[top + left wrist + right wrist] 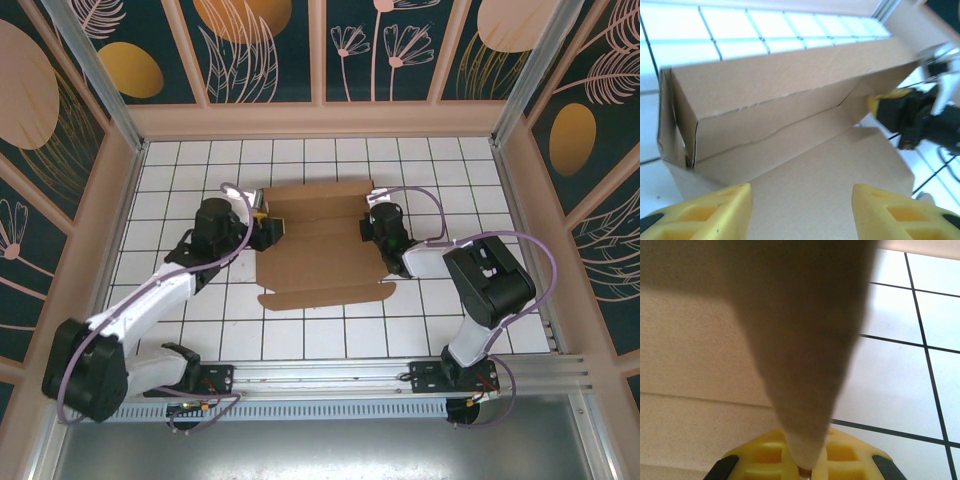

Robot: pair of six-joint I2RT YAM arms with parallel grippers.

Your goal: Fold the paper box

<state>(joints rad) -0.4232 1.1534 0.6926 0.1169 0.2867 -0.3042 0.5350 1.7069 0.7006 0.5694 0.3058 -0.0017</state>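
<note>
The paper box (320, 245) lies part-folded on the white tiled table (480, 180), between the two sets of fingers, inside an enclosure of teal floral wall panels (270, 50). The left gripper (801, 202) stands well open and grips nothing, with the box's raised wall ahead of its fingers. The right gripper (805, 462) is closed tight on a box flap, with bare tiles just beside its fingers.

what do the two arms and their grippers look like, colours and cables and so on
Both arms mix white link shells with bulky black joint housings: the left arm and the right arm. A lilac cable loops along each. Each gripper has a black body and chunky yellow fingers with square cut-outs, seen on the left gripper and the right gripper.
</note>
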